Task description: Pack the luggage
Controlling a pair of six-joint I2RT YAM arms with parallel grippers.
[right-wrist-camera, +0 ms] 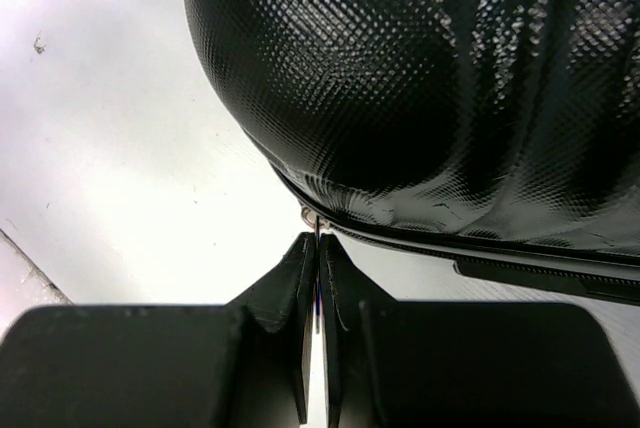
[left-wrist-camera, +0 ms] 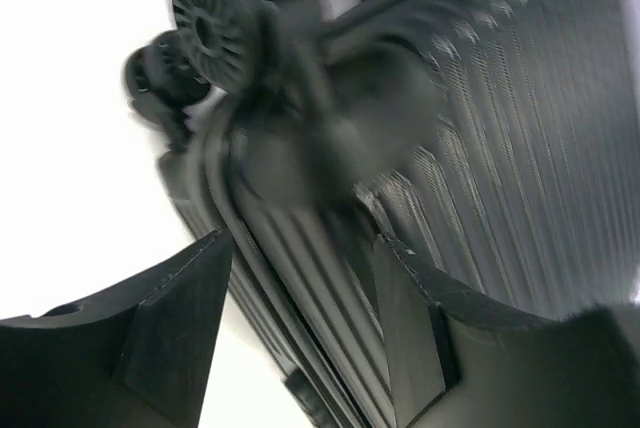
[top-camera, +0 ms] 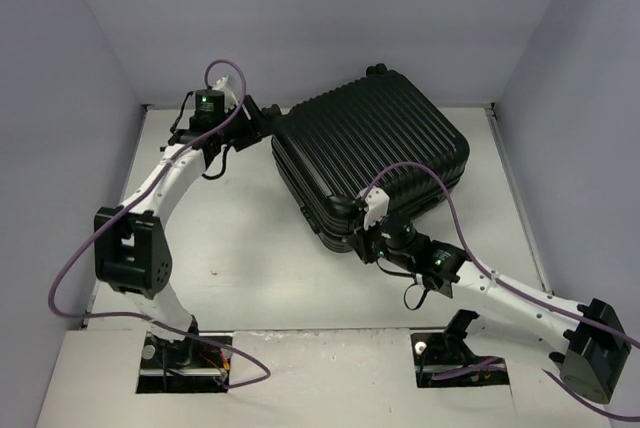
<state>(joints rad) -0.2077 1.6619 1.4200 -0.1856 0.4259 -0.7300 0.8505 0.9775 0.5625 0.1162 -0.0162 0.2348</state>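
The luggage [top-camera: 370,153], a black ribbed hard-shell suitcase, lies flat and closed at the back middle of the table. My left gripper [top-camera: 262,120] is open at its far left corner. In the blurred left wrist view the ribbed edge [left-wrist-camera: 300,278] runs between the fingers [left-wrist-camera: 190,318], with a wheel [left-wrist-camera: 215,23] beyond. I cannot tell if the fingers touch it. My right gripper [top-camera: 347,210] is at the near corner. In the right wrist view it [right-wrist-camera: 318,243] is shut on a thin zipper pull [right-wrist-camera: 318,226] at the seam under the shell [right-wrist-camera: 420,78].
The white table [top-camera: 240,238] lies between grey walls on the left, back and right. Another suitcase wheel [top-camera: 377,69] sticks out at the far edge. Purple cables loop over both arms.
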